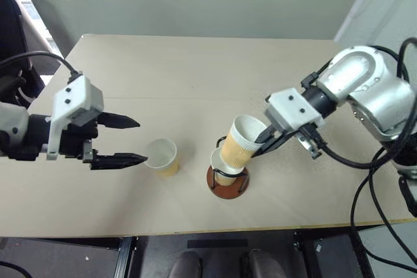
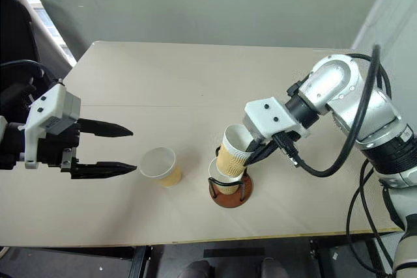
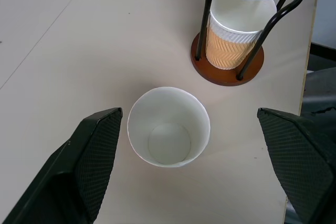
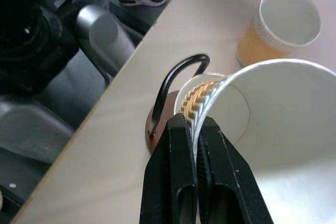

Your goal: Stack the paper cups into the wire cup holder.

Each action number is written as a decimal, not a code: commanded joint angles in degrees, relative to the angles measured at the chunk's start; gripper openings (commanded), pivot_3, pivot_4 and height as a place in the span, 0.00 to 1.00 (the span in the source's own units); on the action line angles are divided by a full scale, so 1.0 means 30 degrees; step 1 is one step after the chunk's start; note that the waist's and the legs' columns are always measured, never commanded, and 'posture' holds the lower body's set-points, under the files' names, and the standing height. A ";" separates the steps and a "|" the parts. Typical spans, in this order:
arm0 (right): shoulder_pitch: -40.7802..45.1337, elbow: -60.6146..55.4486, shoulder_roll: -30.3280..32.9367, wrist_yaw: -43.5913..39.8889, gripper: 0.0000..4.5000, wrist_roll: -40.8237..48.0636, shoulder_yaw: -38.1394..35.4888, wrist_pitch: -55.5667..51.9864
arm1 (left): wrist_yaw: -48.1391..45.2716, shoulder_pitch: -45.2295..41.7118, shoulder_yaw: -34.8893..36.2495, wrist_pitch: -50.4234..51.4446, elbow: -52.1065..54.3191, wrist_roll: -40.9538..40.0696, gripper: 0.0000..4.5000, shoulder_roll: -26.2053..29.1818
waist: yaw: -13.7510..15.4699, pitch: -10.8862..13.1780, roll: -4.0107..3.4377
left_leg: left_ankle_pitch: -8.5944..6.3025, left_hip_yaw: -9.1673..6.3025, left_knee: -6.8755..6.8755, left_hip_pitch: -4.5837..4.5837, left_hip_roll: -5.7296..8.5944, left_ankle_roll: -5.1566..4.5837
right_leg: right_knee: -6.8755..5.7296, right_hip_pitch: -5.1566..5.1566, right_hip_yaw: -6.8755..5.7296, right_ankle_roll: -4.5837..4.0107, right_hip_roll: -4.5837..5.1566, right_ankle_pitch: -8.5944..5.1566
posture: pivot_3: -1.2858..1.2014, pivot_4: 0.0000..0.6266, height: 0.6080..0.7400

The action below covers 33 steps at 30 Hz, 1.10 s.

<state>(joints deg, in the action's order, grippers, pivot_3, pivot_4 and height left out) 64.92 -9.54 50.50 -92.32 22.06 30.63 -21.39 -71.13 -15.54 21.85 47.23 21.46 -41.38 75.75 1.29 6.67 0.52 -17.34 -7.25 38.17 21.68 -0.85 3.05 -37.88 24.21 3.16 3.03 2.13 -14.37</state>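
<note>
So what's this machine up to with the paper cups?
It is stacking cups in a wire cup holder. One cup already sits inside. The right tool pinches the rim of a second cup, tilted just above the first. The left tool hangs open beside a third cup standing on the table.

bright, even light; soft shadows; sharp focus

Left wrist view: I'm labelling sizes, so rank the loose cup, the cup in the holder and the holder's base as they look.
1. Loose cup, nearest the camera.
2. Holder's base.
3. Cup in the holder.
The last two look close.
</note>
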 commanded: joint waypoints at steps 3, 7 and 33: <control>-0.0133 -0.0362 -0.0110 -0.0058 0.04 -0.0730 0.0060 0.0316 | 0.0001 -0.0050 0.0977 0.0048 0.0348 -0.0040 0.98 0.0367 | -0.0001 0.0000 0.0001 | -0.0001 -0.0001 0.0000 0.0002 0.0001 0.0000 | 0.0001 -0.0001 -0.0002 -0.0001 0.0000 -0.0001 | 0.52 0.24 1.00; -0.0301 -0.0420 -0.0337 -0.0058 0.27 -0.1067 0.0019 0.0246 | 0.0011 -0.0085 0.0943 0.0042 0.0257 -0.0005 0.98 0.0371 | -0.0001 0.0000 0.0001 | -0.0001 0.0001 0.0000 0.0000 0.0000 0.0001 | 0.0001 0.0000 -0.0002 -0.0001 0.0000 -0.0001 | 0.52 0.24 1.00; -0.7692 -0.4511 0.3531 0.9619 1.00 1.7806 -1.9748 -1.6767 | -0.1472 -0.9191 -1.0903 -0.3987 -0.6460 0.7982 0.98 -0.2958 | 0.0299 -0.0017 0.0036 | 0.0015 0.0014 -0.0046 -0.0003 0.0028 0.0032 | 0.0211 -0.0003 0.0019 0.0024 0.0011 0.0010 | 0.52 0.24 1.00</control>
<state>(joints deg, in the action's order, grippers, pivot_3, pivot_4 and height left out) 42.65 -20.16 60.12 -66.61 72.29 -25.97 -71.09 -74.79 -41.49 -9.81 36.53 2.94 -19.71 67.14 2.19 6.62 0.63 -17.29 -7.23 38.04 21.68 -0.78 3.15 -37.24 24.19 3.20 3.11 2.15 -14.34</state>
